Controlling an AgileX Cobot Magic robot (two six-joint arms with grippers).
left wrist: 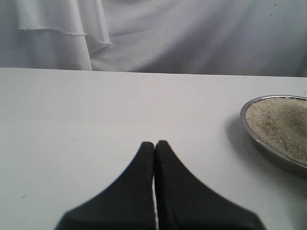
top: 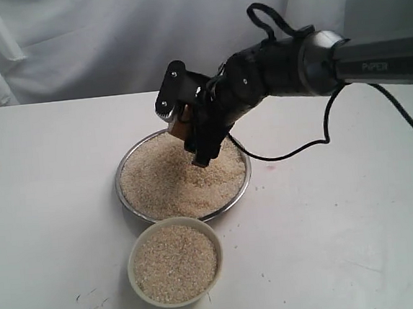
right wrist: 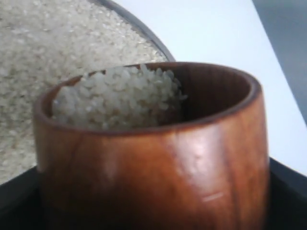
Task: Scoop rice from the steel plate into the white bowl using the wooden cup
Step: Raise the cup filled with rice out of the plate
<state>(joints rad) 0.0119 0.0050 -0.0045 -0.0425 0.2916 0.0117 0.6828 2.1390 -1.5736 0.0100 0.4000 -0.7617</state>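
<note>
The wooden cup (right wrist: 153,158), part-filled with rice (right wrist: 120,96), is pinched by the right claw (top: 189,133) over the far side of the rice-heaped steel plate (top: 127,197). The rice-filled white bowl (top: 133,266) is set just nearer on the worktop (top: 328,223). The left claw (left wrist: 154,146) is pressed together, left of the plate.

Right arm: extended from the right edge of the table (top: 344,243) toward its middle, wrist angled down. Right gripper (top: 184,127): clamped around the wooden cup (right wrist: 158,167). Left gripper (left wrist: 154,145): jaws pressed together, well above the table.
</note>
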